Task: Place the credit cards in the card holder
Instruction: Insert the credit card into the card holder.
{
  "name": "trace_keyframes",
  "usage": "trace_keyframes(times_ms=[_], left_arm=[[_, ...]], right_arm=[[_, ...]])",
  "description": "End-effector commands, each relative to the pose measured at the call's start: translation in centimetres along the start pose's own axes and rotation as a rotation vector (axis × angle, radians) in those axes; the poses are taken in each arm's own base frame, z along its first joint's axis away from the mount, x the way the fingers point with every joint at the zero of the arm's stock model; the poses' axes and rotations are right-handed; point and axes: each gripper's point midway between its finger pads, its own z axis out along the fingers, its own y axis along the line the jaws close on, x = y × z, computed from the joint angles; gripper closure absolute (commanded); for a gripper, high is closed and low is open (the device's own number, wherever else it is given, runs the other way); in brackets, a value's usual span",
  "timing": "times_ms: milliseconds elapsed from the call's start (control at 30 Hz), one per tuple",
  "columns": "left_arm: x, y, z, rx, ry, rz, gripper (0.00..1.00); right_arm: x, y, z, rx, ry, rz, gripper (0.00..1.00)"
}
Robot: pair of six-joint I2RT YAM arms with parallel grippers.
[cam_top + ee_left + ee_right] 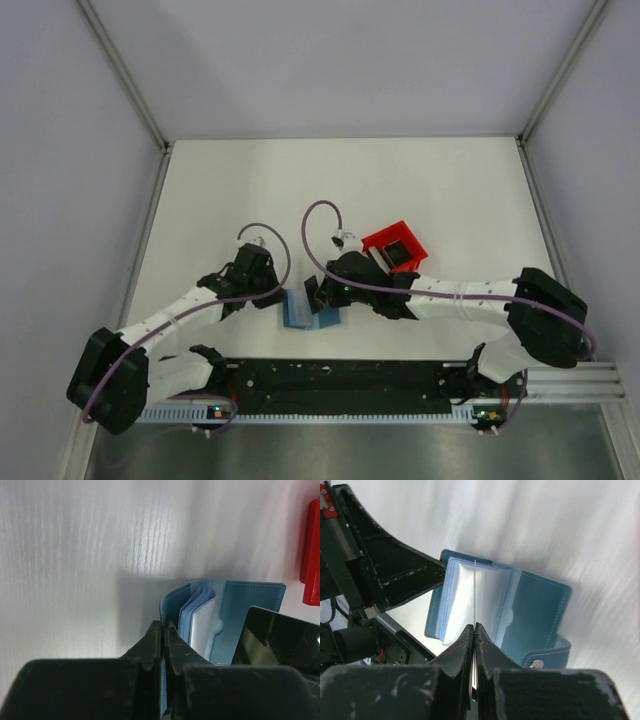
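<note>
Teal card holder (252,611) open, cover in left jaws; right jaws grip black card (280,640), partly hidden.

The card holder (540,611) is shown in teal-blue, with pale shiny pockets (490,597). Beside it a glossy black card (277,640) is seen, beyond it a red bin (395,246). The white table (75,555) is faintly streaked.

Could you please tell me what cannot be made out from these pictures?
Contents of the red plastic bin: top view, too small and partly behind the right arm; left wrist view, cut off by the right edge.
Face of the thin plastic card in the right fingers: right wrist view, seen edge-on.
Whether cards already sit inside the teal-blue folding card holder: wrist views, its shiny overlapping pockets blur together; top view, too small.
</note>
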Motion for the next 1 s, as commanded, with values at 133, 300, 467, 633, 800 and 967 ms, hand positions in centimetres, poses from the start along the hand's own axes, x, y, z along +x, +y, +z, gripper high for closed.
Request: trace_keyframes(times_ms=[133, 300, 467, 633, 800, 967], left_arm=[[-0.6, -1.5, -0.8, 0.055, -0.019, -0.039, 1.0], [-0.5, -1.6, -1.0, 0.063, -0.02, -0.048, 1.0], [-0.6, -1.8, -1.1, 0.074, -0.023, -0.055, 1.0], [-0.6, -1.9, -1.1, 0.074, -0.023, -0.056, 1.0], [-0.6, -1.9, -1.1, 0.075, -0.022, -0.056, 1.0], [-0.5, -1.8, -1.1, 0.075, -0.022, -0.059, 1.0]], right_arm=[[-3.2, 4.6, -1.0, -0.016, -0.227, 0.06, 1.0], [-3.2, 5.7, -0.6, -0.011, -0.248, 0.051, 1.0], [-2.7, 6.2, 0.2, 0.0, -0.24, 0.046, 1.0], [-1.9, 6.3, 0.8, 0.016, -0.215, 0.037, 1.0], [-0.9, 5.9, 1.5, 0.023, -0.18, 0.044, 1.0], [-0.5, 5.7, 1.7, 0.027, -0.166, 0.045, 1.0]])
